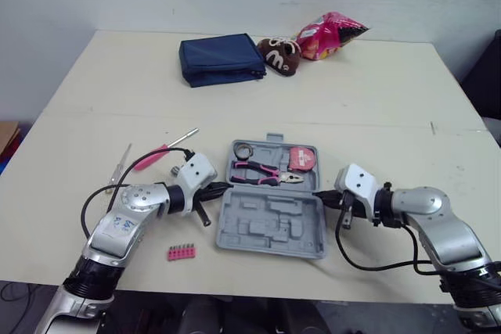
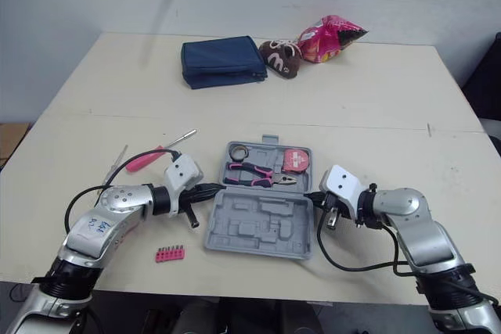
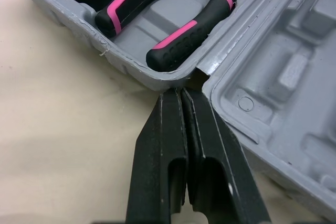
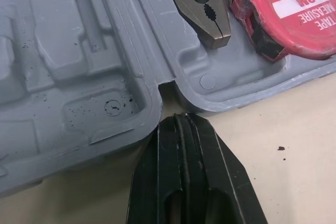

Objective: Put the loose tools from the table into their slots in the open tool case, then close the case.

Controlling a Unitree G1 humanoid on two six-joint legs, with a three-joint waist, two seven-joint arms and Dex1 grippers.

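The grey tool case point(image 1: 270, 249) lies open in the middle of the table. Its far half holds pink-handled pliers point(image 1: 262, 172), a roll of tape point(image 1: 242, 149) and a red tape measure point(image 1: 300, 157); the near half holds nothing. My left gripper point(image 1: 223, 188) is shut, its tips point(image 3: 178, 94) at the hinge notch on the case's left side. My right gripper point(image 1: 319, 193) is shut too, its tips point(image 4: 181, 119) at the right hinge notch. A pink screwdriver point(image 1: 168, 149), a thin clear-handled screwdriver point(image 1: 121, 166) and a pink bit strip point(image 1: 181, 253) lie loose to the left of the case.
At the back of the table are a navy pouch point(image 1: 221, 59), a brown soft toy point(image 1: 279, 54) and a pink snack bag point(image 1: 329, 35). The table's front edge runs just below the case.
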